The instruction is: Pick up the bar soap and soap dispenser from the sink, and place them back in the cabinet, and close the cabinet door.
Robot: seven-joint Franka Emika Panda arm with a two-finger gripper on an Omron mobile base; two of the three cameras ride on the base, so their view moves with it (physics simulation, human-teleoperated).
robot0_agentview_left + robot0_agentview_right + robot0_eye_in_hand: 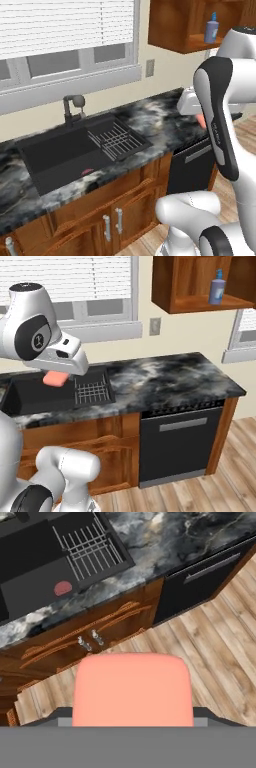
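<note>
The gripper (56,377) clamps the bar soap (55,378) in mid-air, its long axis level. The soap dispenser (217,287) stands upright inside the cabinet (200,304); the hand view shows a dark red piece (63,588) in the sink (30,552).

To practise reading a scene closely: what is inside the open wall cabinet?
The soap dispenser stands upright on the cabinet shelf. The shelf's far right end is cut off by the picture edge, so anything there cannot be seen.
</note>
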